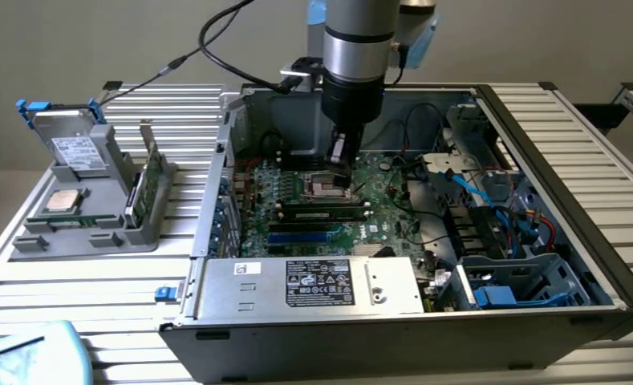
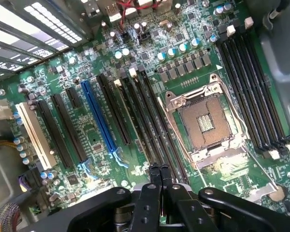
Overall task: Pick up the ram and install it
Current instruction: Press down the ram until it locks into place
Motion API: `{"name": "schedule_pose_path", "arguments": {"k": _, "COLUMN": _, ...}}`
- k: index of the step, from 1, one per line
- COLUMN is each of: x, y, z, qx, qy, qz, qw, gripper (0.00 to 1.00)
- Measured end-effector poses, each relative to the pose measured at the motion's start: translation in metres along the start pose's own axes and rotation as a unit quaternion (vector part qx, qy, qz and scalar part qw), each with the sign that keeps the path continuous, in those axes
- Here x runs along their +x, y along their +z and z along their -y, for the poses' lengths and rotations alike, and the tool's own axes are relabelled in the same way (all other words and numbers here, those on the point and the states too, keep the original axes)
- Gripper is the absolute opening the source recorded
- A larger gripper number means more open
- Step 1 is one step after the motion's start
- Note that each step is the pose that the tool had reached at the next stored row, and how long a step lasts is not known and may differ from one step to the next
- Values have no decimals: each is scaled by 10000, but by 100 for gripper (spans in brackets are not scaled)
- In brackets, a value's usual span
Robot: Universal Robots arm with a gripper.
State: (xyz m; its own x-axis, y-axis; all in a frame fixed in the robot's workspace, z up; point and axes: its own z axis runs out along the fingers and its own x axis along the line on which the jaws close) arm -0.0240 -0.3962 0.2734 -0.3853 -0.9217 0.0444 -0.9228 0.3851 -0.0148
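The ram [image 1: 322,213] stands in a slot just beside the CPU socket [image 2: 208,125], under the gripper [image 2: 159,170], whose fingers are pressed together, empty; light, stiff, fragile, it looks best gripped across its flat faces near mid-length

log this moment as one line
claw: shut, empty | over: motherboard slots beside cpu socket | ram stick: in slot
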Motion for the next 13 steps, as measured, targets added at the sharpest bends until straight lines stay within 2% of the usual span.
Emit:
{"name": "schedule_pose_path", "arguments": {"k": 5, "x": 51, "y": -84, "z": -22, "qx": 4, "qy": 3, "qz": 0, "qw": 10000, "gripper": 10}}
{"name": "schedule_pose_path", "arguments": {"k": 7, "x": 51, "y": -90, "z": -21, "qx": 7, "qy": 46, "qz": -12, "qw": 10000, "gripper": 10}}
{"name": "schedule_pose_path", "arguments": {"k": 13, "x": 52, "y": -92, "z": -22, "qx": 34, "qy": 303, "qz": -94, "qw": 9995, "gripper": 10}}
